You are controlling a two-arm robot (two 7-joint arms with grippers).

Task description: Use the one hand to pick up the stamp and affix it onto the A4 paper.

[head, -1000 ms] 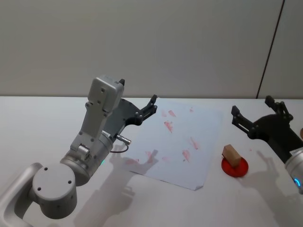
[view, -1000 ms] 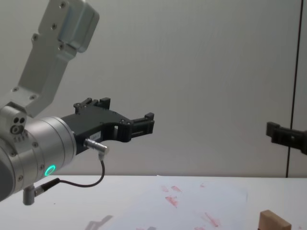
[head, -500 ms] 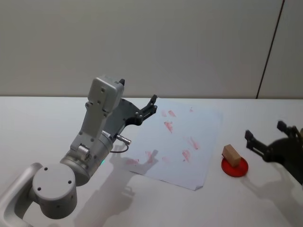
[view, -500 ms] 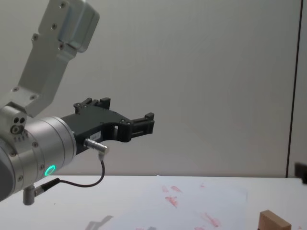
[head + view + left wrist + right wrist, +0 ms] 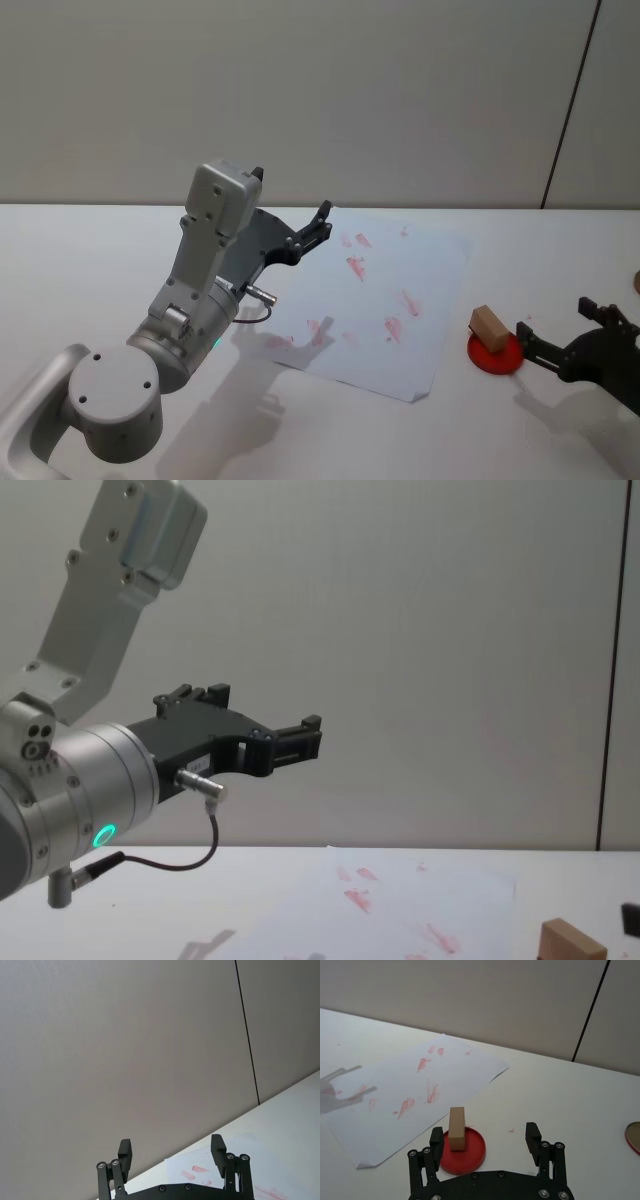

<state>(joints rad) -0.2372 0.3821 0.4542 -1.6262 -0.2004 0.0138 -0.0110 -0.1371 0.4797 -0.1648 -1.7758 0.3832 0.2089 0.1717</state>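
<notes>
Left gripper (image 5: 318,225) is held up above the left part of the white table (image 5: 90,250), at the near-left edge of the paper. Its jaws are spread wide with nothing in them; the left wrist view (image 5: 171,1147) shows both fingers apart against the wall.

One A4 paper (image 5: 440,270) lies flat at table centre, skewed, with its near corner slightly curled. It is a white sheet with roughly eight or nine smudgy red marks scattered across it.

One stamp (image 5: 488,327), right of the paper and just off its edge. It is a small light-brown wooden block, rectangular with plain faces, standing on one round red pad (image 5: 500,358). In the right wrist view the stamp (image 5: 456,1127) sits toward the pad's (image 5: 475,1152) edge nearest the paper (image 5: 385,1110).

Right gripper (image 5: 555,322) is low over the table just right of the pad. Its jaws are wide open and empty, pointing at the stamp, close to it but not touching. The stamp is ahead of one finger (image 5: 436,1136), not between the two.

Counts: two grippers, one paper, one stamp, one pad.
</notes>
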